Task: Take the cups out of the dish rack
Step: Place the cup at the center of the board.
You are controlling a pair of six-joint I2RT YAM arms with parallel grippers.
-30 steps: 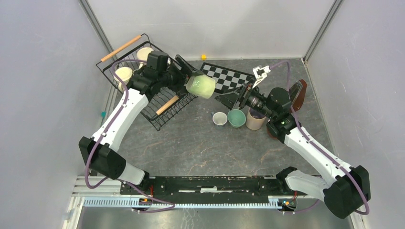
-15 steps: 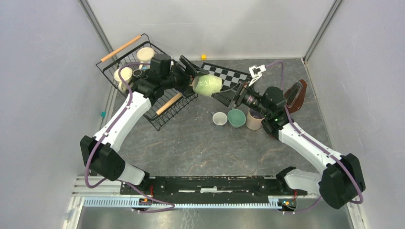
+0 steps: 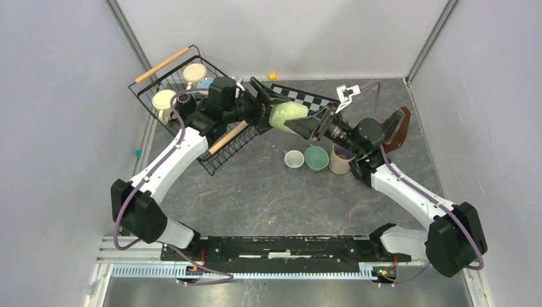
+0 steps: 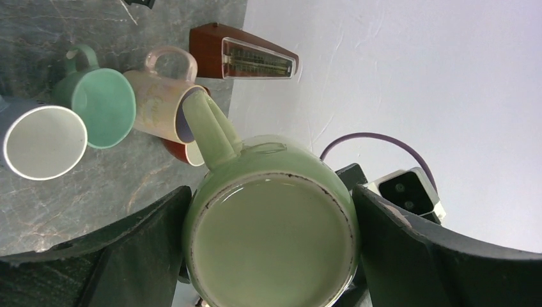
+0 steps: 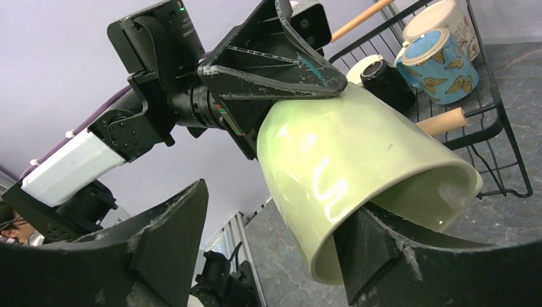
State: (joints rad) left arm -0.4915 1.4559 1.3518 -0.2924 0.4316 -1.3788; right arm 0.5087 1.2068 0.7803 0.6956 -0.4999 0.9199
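My left gripper (image 3: 271, 110) is shut on the base of a light green mug (image 3: 286, 116) and holds it on its side in the air, right of the dish rack (image 3: 211, 164). In the left wrist view the mug's bottom (image 4: 271, 240) sits between both fingers. My right gripper (image 3: 308, 125) is open at the mug's mouth. In the right wrist view one finger (image 5: 377, 246) is inside the rim of the mug (image 5: 345, 160) and the other stands well apart. In the rack are two cream mugs (image 3: 195, 71), a black one (image 3: 185, 101) and a blue one (image 5: 434, 54).
A white mug (image 3: 294, 158), a teal mug (image 3: 316, 158) and a beige-pink mug (image 3: 342, 161) stand on the table below the right gripper. A brown metronome (image 3: 397, 128) is at the right. A checkered board (image 3: 313, 100) lies behind the held mug.
My left gripper carried the green mug to the right. My right gripper stayed almost in place, and one finger now sits inside the mug's mouth.
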